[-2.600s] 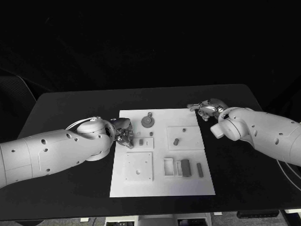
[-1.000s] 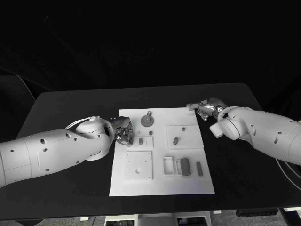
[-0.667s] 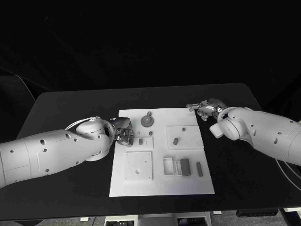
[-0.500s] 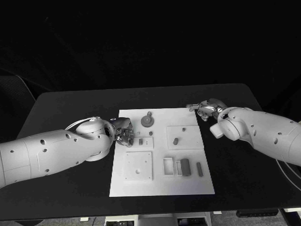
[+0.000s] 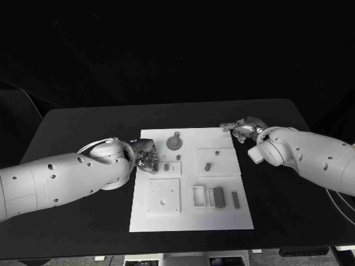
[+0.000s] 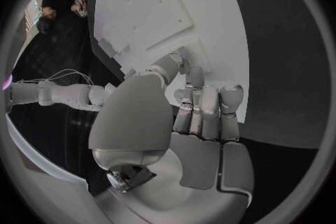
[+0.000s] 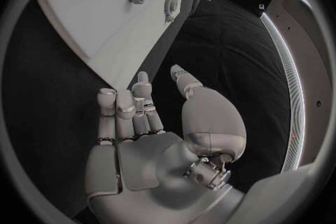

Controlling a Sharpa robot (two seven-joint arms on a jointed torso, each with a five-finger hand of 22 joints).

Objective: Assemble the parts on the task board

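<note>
The task board (image 5: 191,183) lies mid-tabletop (image 5: 81,127), its grey parts spread over it: a round piece (image 5: 173,143) near the far edge, small pegs (image 5: 207,166) in the middle plates, bars (image 5: 219,197) toward the near side. The left robot hand (image 5: 146,157) sits at the board's left edge with fingers curled close together; whether anything is pinched cannot be told. The right robot hand (image 5: 243,128) hovers off the far right corner, fingers loosely apart and holding nothing. Judged as a seating step, the left hand should press straight down, keeping its wrist level, and check alignment before releasing.
</note>
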